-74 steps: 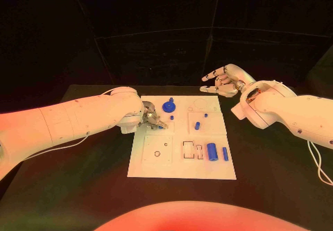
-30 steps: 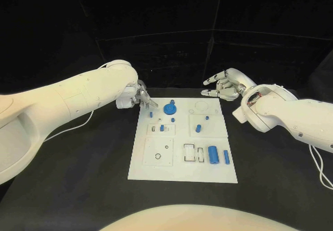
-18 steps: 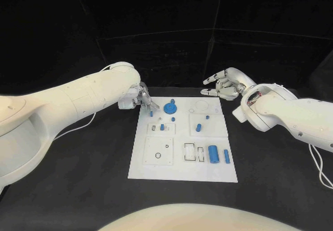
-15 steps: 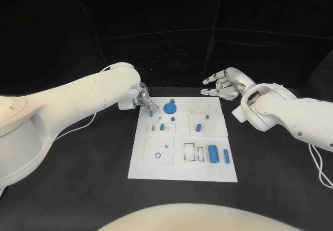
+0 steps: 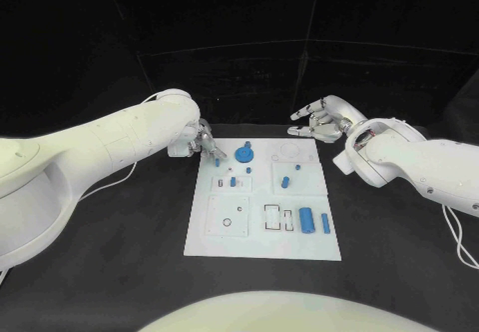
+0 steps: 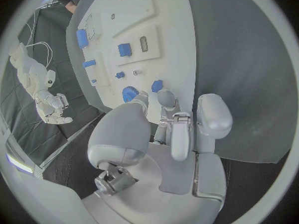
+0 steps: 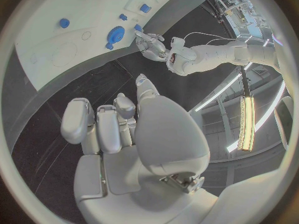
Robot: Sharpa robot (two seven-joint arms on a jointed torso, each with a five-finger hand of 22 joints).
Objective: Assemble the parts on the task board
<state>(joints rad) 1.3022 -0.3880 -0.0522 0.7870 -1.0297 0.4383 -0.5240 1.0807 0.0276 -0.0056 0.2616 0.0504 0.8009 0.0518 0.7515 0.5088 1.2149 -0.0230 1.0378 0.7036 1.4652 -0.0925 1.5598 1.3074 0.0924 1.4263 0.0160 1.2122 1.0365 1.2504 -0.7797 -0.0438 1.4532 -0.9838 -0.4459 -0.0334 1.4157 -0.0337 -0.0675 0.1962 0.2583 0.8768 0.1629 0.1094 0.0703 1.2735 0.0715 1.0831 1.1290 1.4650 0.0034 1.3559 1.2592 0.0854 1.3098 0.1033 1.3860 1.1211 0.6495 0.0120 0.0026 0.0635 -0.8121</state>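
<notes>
The left hand (image 5: 205, 146) hangs over the far left corner of the task board (image 5: 225, 238), and its fingertips (image 6: 167, 97) are just above a small blue peg (image 5: 216, 163) that stands on the board; in the left wrist view the same peg (image 6: 156, 85) sits just beyond the tips of the thumb and a finger, and the hand is not grasping it. Just beside that hand, toward the board's middle, stands the round blue gear (image 5: 244, 153) with its short stem. A little nearer the robot from the hand, a short blue pin (image 5: 234, 182) stands in a framed square on the board, and another blue piece (image 5: 284, 182) lies in the next square, further from the hand. Well away from the left hand, at the board's near right part, a thick blue cylinder (image 5: 306, 219) and a thin blue rod (image 5: 324, 222) lie side by side.

The right hand (image 5: 321, 119) is raised beyond the far right corner of the board, well apart from every part, fingers spread and holding nothing; the right wrist view shows its fingers (image 7: 99, 122) apart and bare.
</notes>
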